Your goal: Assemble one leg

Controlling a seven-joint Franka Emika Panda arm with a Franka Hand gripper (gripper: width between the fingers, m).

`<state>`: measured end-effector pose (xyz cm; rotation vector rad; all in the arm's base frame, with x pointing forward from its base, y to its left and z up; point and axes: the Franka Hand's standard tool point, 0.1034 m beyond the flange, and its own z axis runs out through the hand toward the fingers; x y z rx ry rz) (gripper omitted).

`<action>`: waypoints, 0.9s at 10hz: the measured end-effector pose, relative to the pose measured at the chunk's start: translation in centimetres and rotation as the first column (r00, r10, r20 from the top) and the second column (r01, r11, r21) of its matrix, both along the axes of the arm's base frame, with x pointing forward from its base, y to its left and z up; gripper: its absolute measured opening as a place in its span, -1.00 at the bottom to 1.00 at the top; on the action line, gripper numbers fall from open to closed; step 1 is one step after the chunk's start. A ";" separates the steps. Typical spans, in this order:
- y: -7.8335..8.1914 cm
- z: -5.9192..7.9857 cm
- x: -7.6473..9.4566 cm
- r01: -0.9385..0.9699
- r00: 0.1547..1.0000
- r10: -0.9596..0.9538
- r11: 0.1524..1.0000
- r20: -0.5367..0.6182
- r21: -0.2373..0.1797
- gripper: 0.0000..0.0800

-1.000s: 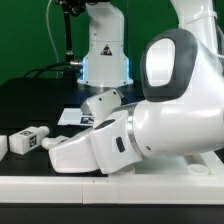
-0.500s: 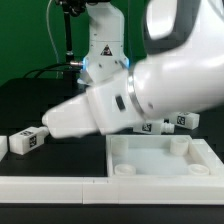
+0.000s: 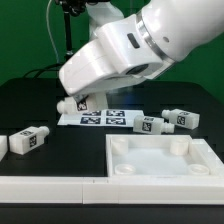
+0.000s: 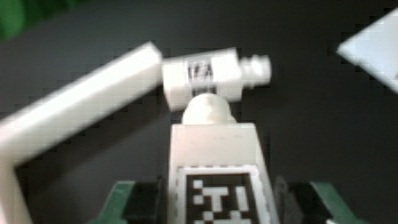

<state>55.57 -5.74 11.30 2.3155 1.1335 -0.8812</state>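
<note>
My gripper [image 3: 70,103] reaches down from the upper right to the left end of the marker board [image 3: 110,118]. In the wrist view the gripper [image 4: 217,200] has its green fingers [image 4: 125,200] on either side of a white leg [image 4: 217,165] with a square tag, and it looks shut on it. The end of that leg shows below the hand in the exterior view [image 3: 80,100]. A second leg [image 4: 210,76] with a round peg lies just beyond the held one. Three more legs lie on the table: one at the left [image 3: 28,141] and two at the right [image 3: 152,124] [image 3: 180,119].
The large white square panel [image 3: 160,168] with a raised rim lies at the front right. A white bar [image 3: 50,186] runs along the front of the table. A long white edge [image 4: 80,95] crosses the wrist view beside the legs. The robot's base [image 3: 100,45] stands behind.
The arm has swung up and toward the exterior view's right. It has uncovered the panel, the marker board and the two legs on the right. The hand has risen by the marker board's left end.
</note>
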 end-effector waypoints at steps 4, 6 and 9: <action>5.9 2.1 0.9 0.110 0.977 -0.138 0.980 0.163 0.166 -0.29; 10.0 3.8 2.2 0.197 0.938 -0.267 0.935 0.221 0.293 -0.29; 11.6 5.3 4.6 0.200 0.888 -0.339 0.893 0.311 0.404 -0.29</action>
